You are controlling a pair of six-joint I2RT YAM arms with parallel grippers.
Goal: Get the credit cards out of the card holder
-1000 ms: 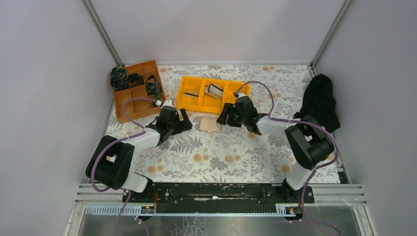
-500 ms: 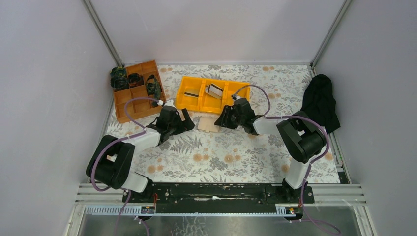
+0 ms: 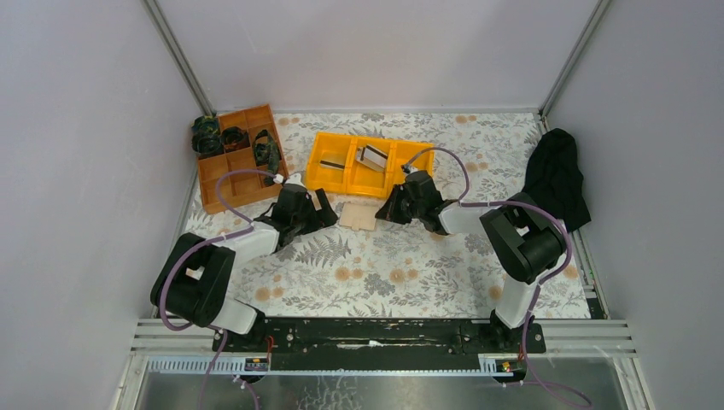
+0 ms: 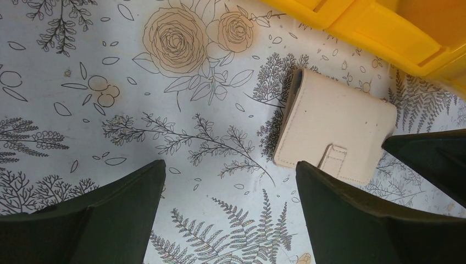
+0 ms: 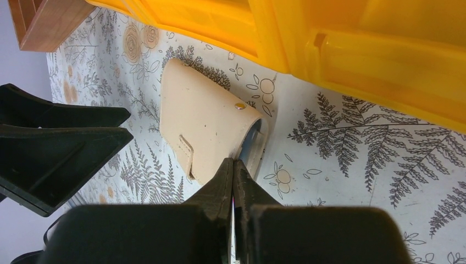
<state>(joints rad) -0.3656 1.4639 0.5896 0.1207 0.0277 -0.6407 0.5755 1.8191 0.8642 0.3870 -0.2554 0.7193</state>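
The tan card holder [image 3: 359, 216] lies folded on the flowered table between my two grippers, just in front of the yellow bin. In the left wrist view the card holder [image 4: 335, 124] has its tab fastened. My left gripper [image 4: 229, 164] stands open to its left, with only table between the fingers. In the right wrist view my right gripper [image 5: 233, 160] is shut at the open side of the card holder [image 5: 206, 124], where the blue-grey inside shows. A thin pale gap runs between its fingers. Two credit cards, one dark [image 3: 333, 165] and one silvery [image 3: 373, 155], lie in the bin.
The yellow three-compartment bin [image 3: 329, 145] stands right behind the holder, close to both grippers. An orange-brown divided tray [image 3: 235, 184] with dark items sits at the back left. A black cloth [image 3: 557, 175] lies at the right edge.
My right gripper moved left up to the holder's open side and closed there. The holder shifted slightly to the left. The left arm stayed still and open.
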